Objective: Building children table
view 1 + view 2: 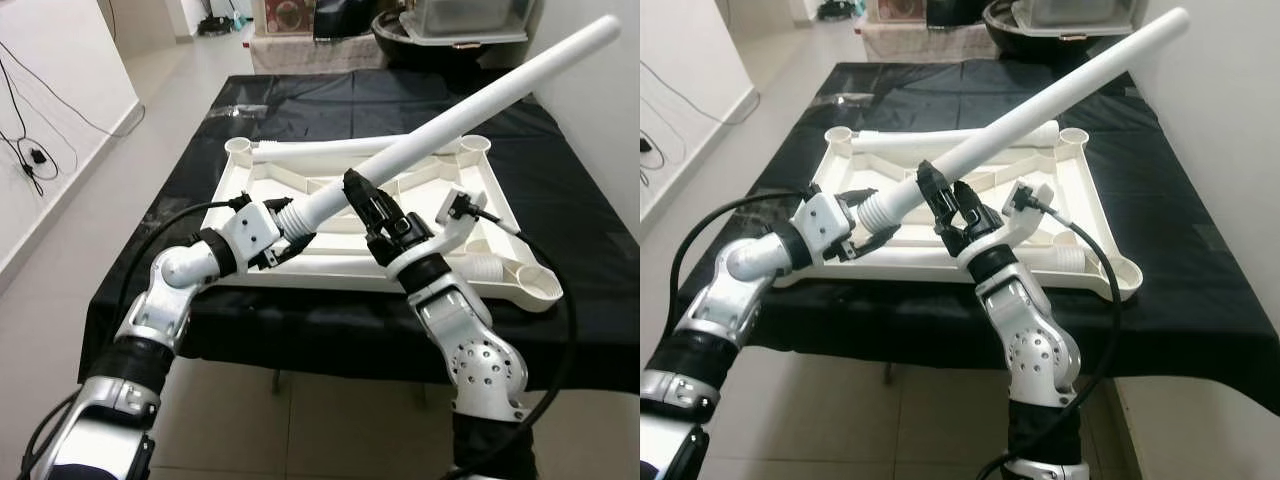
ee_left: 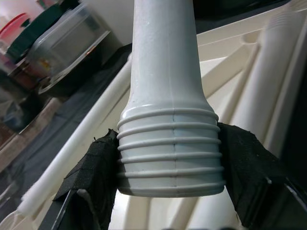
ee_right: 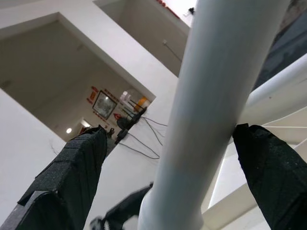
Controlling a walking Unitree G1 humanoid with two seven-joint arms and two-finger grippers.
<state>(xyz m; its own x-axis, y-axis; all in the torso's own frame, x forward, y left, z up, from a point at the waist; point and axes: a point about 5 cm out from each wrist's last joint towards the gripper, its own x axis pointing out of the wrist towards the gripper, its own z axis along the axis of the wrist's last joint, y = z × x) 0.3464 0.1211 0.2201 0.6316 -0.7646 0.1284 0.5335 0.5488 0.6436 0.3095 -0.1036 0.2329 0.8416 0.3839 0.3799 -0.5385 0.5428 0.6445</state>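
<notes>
A white children's table top point(image 1: 300, 262) lies upside down on a black-covered table point(image 1: 590, 240). A long white table leg point(image 1: 480, 105) slants up from it toward the right. My left gripper point(image 1: 288, 228) is shut on the leg's threaded end point(image 2: 170, 148), low over the top's front left part. My right gripper point(image 1: 362, 197) straddles the same leg a little higher up. Its fingers point(image 3: 72, 167) stand on both sides of the tube, one of them apart from it. A second leg point(image 1: 330, 150) lies along the far rim. A third leg point(image 1: 495, 268) lies at the near right corner.
Round corner sockets point(image 1: 240, 147) show at the top's corners. The black cloth hangs over the table's front edge. A white wall runs close along the right side. Bins and a storage box point(image 1: 465, 18) stand behind the table. Cables point(image 1: 30, 155) hang on the left wall.
</notes>
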